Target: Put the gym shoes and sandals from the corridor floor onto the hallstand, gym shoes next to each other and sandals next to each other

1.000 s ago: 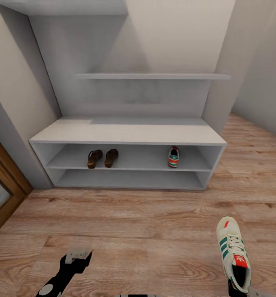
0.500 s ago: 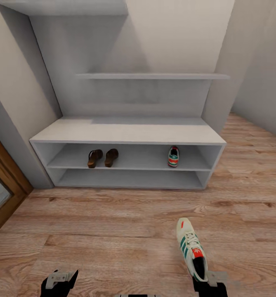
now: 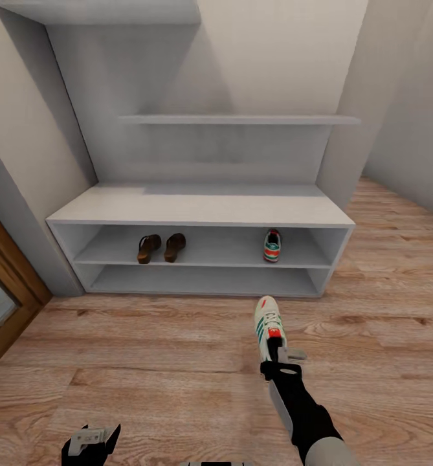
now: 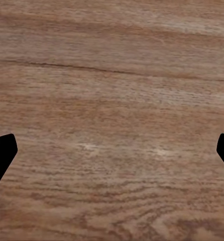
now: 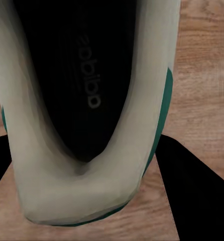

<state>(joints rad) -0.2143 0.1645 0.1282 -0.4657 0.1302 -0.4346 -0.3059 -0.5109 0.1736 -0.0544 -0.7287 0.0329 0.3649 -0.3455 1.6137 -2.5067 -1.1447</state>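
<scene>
The right pincer is partly covered by the gym shoe it pinches at the heel; its black body shows behind the heel and a pale grey finger pokes out beside the shoe. In the right wrist view the held gym shoe's heel and dark inside crowd the frame, with the black fingers pressed against its sides and wood-plank floor behind. The shoe points ahead of the pincer toward the hallstand, above the corridor floor and short of the lower shelf edge. Farther ahead, on the upper open shelf level, stands the other gym shoe, heel outward (its toe is hidden in the shelf's depth). Well to that shoe's left sit the two sandals side by side. The left pincer is cut off at the frame's lower edge; its fingers are spread wide over bare planks. A wooden door frame is partly cropped at the left.
</scene>
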